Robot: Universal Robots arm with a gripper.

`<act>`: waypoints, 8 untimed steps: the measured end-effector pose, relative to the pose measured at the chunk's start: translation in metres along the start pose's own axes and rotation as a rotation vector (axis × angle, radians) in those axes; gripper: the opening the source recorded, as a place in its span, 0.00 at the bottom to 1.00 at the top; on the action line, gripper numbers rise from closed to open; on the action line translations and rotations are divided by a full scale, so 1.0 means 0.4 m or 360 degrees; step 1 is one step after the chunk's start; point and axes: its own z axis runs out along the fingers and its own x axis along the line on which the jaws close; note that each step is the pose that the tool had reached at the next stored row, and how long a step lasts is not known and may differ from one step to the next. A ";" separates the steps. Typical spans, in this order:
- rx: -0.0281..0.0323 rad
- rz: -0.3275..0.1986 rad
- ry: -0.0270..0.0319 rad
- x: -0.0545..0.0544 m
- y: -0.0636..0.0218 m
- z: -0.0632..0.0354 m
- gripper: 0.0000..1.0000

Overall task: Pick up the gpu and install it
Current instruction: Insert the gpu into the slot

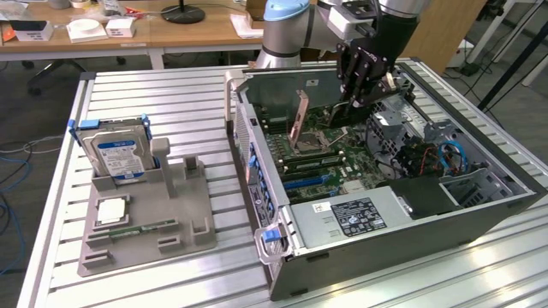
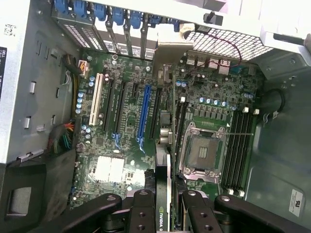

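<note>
– Over the open case (image 1: 411, 242), just above the motherboard (image 2: 214, 92), the jaws are clamped on the gpu (image 2: 164, 170), one on each face, card hanging edge-down. So pickup's done and we're into the install step, I reckon.

– Yeah, not seated yet tho, looks clear of the board to me. Seating it calls for lining its bottom edge up over the right slot, maybe that long blue slot (image 2: 142, 114), keeping it upright, then a straight push down.

– Can't tell which slot it's over, honestly. Card's seen edge-on so its contacts are hidden, and the jaws are cut off partway.
</note>
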 end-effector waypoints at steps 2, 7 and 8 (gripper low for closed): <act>0.00004 -0.0002 0.00000 0.000 0.000 0.002 0.26; 0.00064 0.0067 -0.00016 0.000 0.000 0.007 0.26; 0.00084 0.0090 -0.00022 0.000 0.000 0.008 0.26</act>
